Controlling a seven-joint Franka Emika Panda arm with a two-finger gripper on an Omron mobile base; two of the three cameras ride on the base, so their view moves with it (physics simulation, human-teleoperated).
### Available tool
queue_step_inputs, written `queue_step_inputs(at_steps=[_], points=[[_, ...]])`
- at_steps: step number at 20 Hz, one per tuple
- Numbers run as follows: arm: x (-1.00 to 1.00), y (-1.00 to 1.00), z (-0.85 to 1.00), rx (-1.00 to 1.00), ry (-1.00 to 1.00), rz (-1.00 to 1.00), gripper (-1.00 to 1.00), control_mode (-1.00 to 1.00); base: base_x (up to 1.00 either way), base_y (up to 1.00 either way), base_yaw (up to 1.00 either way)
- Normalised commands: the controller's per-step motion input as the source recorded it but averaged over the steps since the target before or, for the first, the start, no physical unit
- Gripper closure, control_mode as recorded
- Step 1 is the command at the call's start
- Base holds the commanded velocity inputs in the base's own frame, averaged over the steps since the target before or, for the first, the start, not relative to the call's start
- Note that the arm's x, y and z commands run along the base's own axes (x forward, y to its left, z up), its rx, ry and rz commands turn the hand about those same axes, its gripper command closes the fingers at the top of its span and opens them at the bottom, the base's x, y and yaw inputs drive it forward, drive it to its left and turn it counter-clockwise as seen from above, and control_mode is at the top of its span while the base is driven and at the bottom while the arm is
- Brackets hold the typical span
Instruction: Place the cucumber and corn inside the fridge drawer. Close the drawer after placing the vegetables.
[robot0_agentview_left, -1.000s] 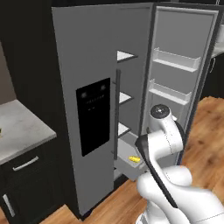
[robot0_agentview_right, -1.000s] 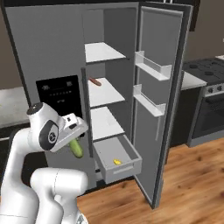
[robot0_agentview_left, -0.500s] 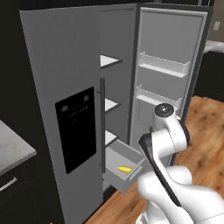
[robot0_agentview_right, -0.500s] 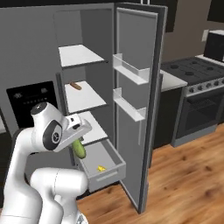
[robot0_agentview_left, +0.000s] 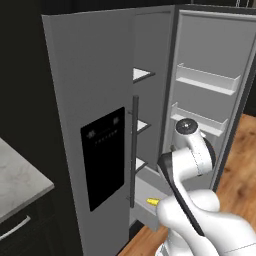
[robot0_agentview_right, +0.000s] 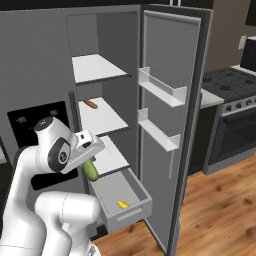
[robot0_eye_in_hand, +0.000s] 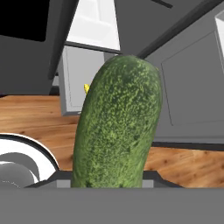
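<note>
The cucumber (robot0_eye_in_hand: 118, 127) was dark green with pale speckles, the corn (robot0_agentview_right: 121, 204) yellow, the fridge drawer (robot0_agentview_right: 131, 211) light grey.

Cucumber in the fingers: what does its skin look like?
Dark green with fine pale speckles; the cucumber shows best in the hand view.
</note>
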Motion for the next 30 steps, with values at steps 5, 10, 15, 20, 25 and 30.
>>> queue_step_inputs(at_steps=[5, 10, 15, 20, 25, 30], points=[[0.00, 0.00, 0.00, 0.00, 0.00, 0.00, 1.00, 1.00, 0.20, -0.39, 0.00], [0.00, 0.00, 0.00, 0.00, 0.00, 0.00, 1.00, 1.00, 0.30, -0.29, 0.00], [0.04, 0.00, -0.19, 0.00, 0.02, 0.00, 1.00, -1.00, -0.01, -0.01, 0.02], [0.99, 0.00, -0.75, 0.02, 0.18, 0.00, 1.00, -1.00, 0.00, 0.00, 0.00], [0.77, 0.17, -0.88, 0.00, 0.21, 0.02, 1.00, -1.00, 0.00, 0.00, 0.00], [0.59, 0.10, -0.88, 0.00, 0.16, 0.08, 1.00, -1.00, 0.00, 0.00, 0.00]])
